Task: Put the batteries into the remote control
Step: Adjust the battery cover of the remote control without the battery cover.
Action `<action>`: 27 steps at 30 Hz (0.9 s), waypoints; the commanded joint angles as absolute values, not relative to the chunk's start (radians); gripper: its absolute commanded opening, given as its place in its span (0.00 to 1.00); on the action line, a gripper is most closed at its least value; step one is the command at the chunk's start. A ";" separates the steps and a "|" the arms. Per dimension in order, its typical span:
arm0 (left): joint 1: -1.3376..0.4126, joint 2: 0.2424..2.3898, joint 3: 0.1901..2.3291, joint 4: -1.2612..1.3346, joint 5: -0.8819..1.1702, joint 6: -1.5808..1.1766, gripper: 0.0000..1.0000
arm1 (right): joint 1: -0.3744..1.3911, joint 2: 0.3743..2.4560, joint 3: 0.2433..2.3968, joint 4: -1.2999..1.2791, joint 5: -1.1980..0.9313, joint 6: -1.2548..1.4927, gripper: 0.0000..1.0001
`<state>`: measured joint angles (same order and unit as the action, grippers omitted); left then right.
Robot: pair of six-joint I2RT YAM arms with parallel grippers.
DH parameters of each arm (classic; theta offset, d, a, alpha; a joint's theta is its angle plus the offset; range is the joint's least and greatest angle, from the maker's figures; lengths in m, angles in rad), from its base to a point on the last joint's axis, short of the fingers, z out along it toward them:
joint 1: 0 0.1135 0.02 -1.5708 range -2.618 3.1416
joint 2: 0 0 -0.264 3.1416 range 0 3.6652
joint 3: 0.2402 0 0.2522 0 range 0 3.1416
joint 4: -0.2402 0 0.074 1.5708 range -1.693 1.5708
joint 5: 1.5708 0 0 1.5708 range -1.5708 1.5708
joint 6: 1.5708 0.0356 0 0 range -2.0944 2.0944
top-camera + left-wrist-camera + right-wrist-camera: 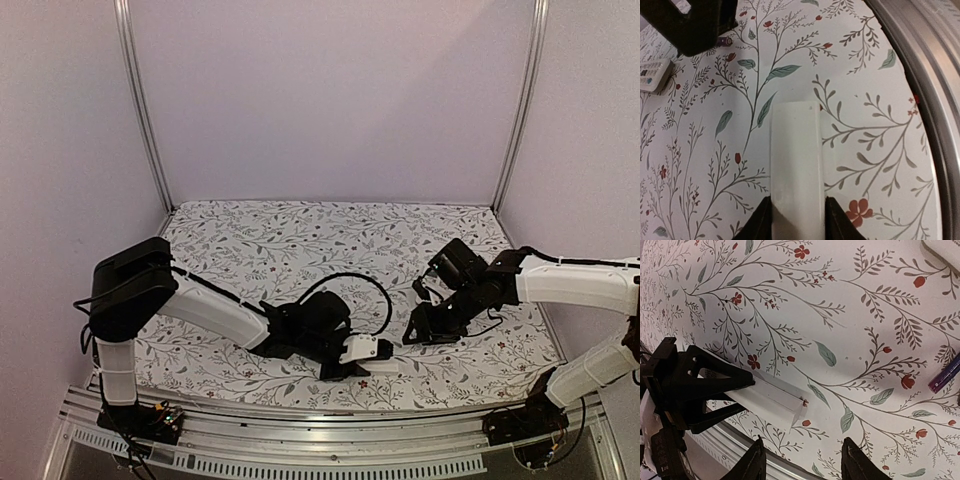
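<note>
**A:** What does the overhead view show?

**B:** Your left claw (350, 368) is low at the near edge of the table (300, 240), on a white remote (385, 365). Your right claw (425, 330) hovers just beyond it, to the right.

**A:** And the left wrist view?

**B:** The white remote runs straight away from the left claw, its long axis in line with it. Both fingers (760, 222) press its long sides, clamped on its near end. A second remote with buttons (652, 75) lies far left.

**A:** The right wrist view?

**B:** Your right claw's fingers stand apart, holding nothing. The white remote lies ahead and left, slanting across them. A battery shows at the right edge. Your left arm is the nearer one to the remote.
</note>
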<state>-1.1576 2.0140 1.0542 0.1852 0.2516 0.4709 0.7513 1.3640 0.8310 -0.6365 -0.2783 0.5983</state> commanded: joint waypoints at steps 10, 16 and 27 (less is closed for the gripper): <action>-1.162 2.015 1.071 0.164 0.204 0.436 0.36 | 0.742 1.372 0.838 -0.626 -0.312 0.585 0.51; -1.160 1.997 1.056 0.165 0.219 0.405 0.54 | 0.741 1.386 0.826 -0.608 -0.332 0.593 0.50; -1.111 1.837 0.919 0.091 0.225 0.400 0.78 | 0.736 1.394 0.808 -0.604 -0.332 0.600 0.45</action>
<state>-1.1412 1.9182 0.9821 0.1501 0.2207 0.4030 0.7456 1.3888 0.8276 -0.6167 -0.3283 0.5911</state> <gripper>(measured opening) 0.775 0.460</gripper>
